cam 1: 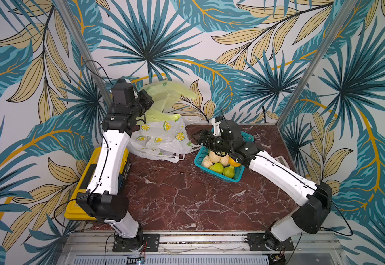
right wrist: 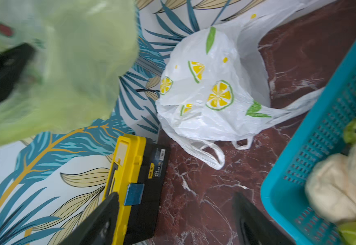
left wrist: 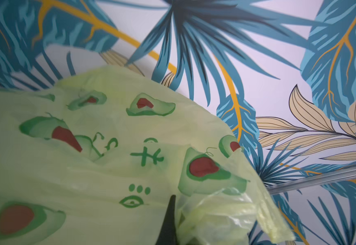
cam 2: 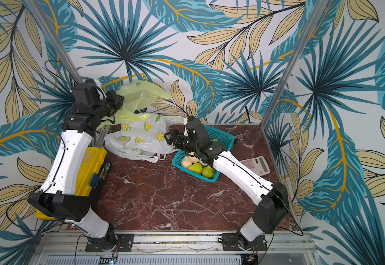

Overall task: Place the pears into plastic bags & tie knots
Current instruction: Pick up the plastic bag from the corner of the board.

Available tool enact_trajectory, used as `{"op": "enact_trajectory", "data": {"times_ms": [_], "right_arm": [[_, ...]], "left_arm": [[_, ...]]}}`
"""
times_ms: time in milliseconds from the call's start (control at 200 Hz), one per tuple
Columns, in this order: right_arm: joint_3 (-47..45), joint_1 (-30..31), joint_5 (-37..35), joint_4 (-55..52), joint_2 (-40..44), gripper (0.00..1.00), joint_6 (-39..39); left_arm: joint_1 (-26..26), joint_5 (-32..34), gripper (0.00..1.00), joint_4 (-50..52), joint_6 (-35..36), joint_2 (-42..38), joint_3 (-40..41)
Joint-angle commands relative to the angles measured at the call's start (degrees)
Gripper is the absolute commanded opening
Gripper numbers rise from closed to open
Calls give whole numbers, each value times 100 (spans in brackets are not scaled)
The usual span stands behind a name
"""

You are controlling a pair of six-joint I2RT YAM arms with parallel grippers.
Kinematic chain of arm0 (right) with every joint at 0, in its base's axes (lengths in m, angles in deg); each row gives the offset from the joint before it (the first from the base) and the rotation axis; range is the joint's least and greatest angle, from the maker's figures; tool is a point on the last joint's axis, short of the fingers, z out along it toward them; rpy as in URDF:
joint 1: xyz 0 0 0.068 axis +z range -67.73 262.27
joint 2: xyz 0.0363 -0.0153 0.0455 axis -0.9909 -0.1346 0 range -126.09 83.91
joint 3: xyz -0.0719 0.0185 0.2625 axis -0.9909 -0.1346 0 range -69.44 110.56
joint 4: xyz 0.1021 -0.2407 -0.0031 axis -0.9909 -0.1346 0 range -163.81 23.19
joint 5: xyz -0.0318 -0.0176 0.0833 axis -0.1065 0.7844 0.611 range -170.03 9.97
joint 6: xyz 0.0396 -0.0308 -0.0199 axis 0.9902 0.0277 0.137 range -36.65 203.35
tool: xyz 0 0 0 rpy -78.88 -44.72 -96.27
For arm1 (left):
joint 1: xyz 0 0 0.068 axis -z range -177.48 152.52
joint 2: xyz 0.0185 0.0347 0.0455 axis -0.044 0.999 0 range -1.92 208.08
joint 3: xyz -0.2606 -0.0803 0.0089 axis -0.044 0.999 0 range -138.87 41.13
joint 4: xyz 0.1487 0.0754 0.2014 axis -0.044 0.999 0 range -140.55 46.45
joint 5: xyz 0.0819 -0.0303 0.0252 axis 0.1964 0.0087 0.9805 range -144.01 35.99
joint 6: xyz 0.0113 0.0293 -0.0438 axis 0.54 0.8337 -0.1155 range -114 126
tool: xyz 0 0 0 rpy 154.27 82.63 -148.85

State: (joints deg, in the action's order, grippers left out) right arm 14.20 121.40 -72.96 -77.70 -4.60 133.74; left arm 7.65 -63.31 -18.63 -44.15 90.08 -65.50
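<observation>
Left gripper (cam 1: 149,102) pinching shut on the yellow-green bag (cam 1: 164,94), holding it high over the tabletop's far-left corner — likely to open it | right gripper (cam 1: 196,138) gaping empty beside the teal basket (cam 1: 247,137) | pears (cam 1: 217,167) lying inside it, unbagged.

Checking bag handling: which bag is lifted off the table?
The yellow-green bag, held up by the shut left gripper; the white lemon-print bags lie crumpled on the table.
</observation>
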Motion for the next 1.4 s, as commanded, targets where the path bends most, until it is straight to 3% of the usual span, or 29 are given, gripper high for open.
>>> {"op": "enact_trajectory", "data": {"times_ms": [0,100,240,426,586,701,751,796,901,991,1106,1267,1397], "right_arm": [[-275,210,-477,1220,326,87,517],[-485,385,-796,1403,413,91,692],[-458,621,-1178,1151,284,92,1224],[-209,630,-1551,535,-172,91,2033],[353,628,-1925,127,-739,87,1927],[945,626,-1838,-361,-1275,75,1891],[1068,622,-1850,-442,-1392,52,1782],[1091,613,-1836,-364,-1423,36,1535],[1318,473,-1183,-314,-1474,20,667],[1823,271,-438,-944,-1554,16,-331],[2068,26,500,-1806,-1491,13,-1524],[2348,-65,1309,-3398,-1349,12,-3601],[2377,-73,1137,-4542,-1146,13,-4751]], "left_arm": [[300,-121,2,-1036,-1441,-538,1154],[600,328,2,-1724,-1981,-1018,2209],[1004,836,3,-2270,-2445,-1438,3068],[1455,1215,3,-2384,-2622,-1676,3563],[1839,1501,3,-2438,-2841,-1753,3854],[1975,1602,5,-2467,-2828,-1834,4026],[1979,1553,6,-2463,-2780,-1889,4084],[1975,1543,9,-2454,-2632,-1975,4123],[1968,1698,25,-2397,-2000,-2265,4241],[1868,1619,50,-1931,-1445,-2517,4207],[1534,1324,67,-676,-538,-2657,3664],[1054,797,79,463,859,-2564,2703],[912,219,86,945,1921,-2187,1845]]}}
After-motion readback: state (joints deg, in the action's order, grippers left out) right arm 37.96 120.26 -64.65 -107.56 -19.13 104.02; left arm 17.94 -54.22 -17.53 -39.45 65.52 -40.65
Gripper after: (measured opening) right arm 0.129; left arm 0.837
